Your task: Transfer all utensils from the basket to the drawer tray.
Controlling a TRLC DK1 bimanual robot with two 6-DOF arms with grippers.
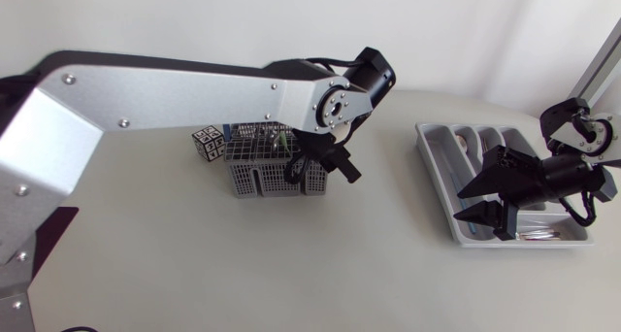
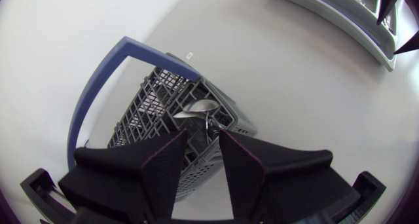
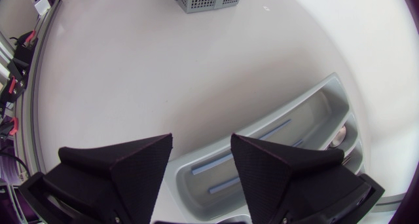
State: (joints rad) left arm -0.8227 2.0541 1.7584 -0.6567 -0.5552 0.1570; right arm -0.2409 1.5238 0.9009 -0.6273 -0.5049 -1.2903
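The grey wire basket (image 1: 257, 167) with a blue handle (image 2: 98, 86) stands mid-table. My left gripper (image 1: 315, 172) hangs over its right end. In the left wrist view the left gripper (image 2: 203, 135) is open by a narrow gap, and a metal spoon (image 2: 196, 108) stands in the basket (image 2: 150, 106) just ahead of the fingertips, its stem running down between them. The grey drawer tray (image 1: 437, 167) lies at the right. My right gripper (image 1: 463, 206) is open and empty over the tray's left compartment (image 3: 262, 129), which holds blue-handled pieces (image 3: 242, 165).
A small patterned cube (image 1: 209, 141) sits against the basket's left end. Metal utensils (image 1: 543, 233) lie in the tray's near compartment and more (image 1: 475, 143) in the far ones. Bare tabletop lies between basket and tray.
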